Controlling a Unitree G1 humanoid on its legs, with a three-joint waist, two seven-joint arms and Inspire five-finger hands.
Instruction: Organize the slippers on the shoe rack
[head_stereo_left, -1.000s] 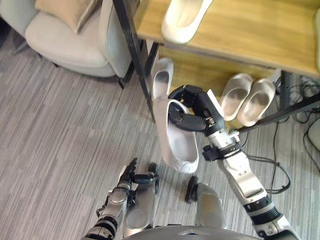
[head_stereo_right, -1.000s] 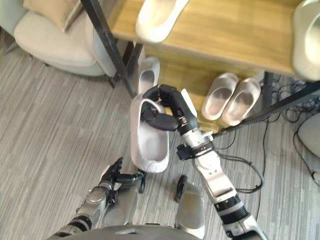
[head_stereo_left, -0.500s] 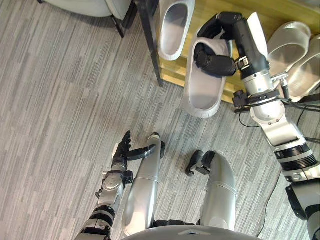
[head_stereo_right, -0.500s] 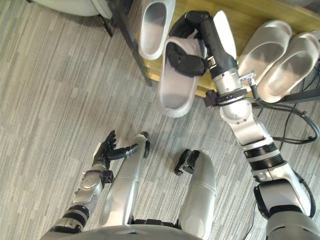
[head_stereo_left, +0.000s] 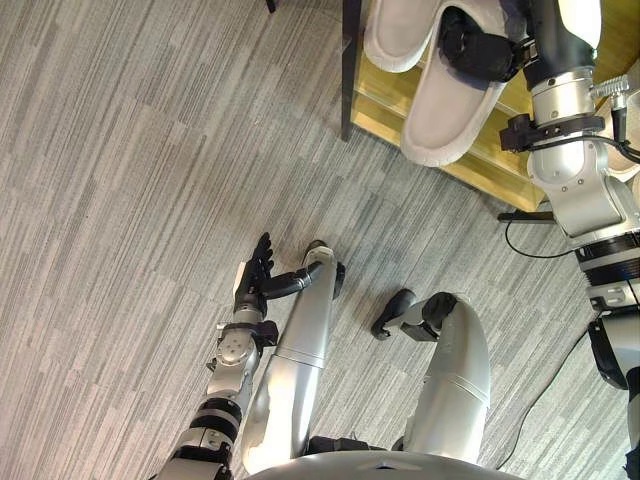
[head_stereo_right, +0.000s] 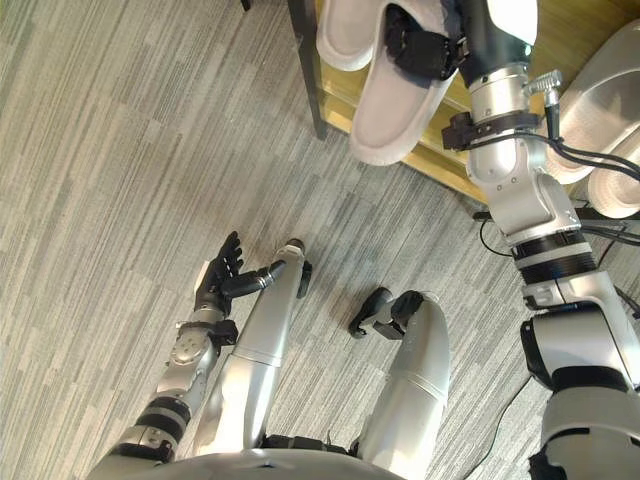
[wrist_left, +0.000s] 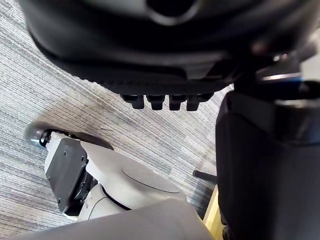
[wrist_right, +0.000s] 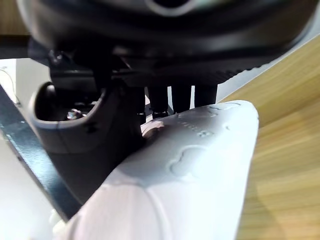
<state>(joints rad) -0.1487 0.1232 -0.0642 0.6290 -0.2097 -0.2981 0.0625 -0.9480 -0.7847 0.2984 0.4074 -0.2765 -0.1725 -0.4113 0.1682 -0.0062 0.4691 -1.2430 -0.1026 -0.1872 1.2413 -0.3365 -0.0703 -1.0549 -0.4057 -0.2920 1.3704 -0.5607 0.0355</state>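
White slipper (head_stereo_left: 440, 115) hangs in the right hand (head_stereo_left: 482, 52), whose thumb and fingers are clenched round its upper. It lies tilted across the front edge of the shoe rack's low wooden shelf (head_stereo_left: 470, 172), with one end past the lip and above the grey carpet floor (head_stereo_left: 130, 200). Whether it touches the wood cannot be told. Just beside it is a second white slipper (head_stereo_left: 395, 35), close to the rack's black post (head_stereo_left: 347, 70). Two more slippers (head_stereo_right: 592, 95) sit further right, apart from the held one. The left hand (head_stereo_left: 255, 280) hangs low over open carpet, fingers straight and released.
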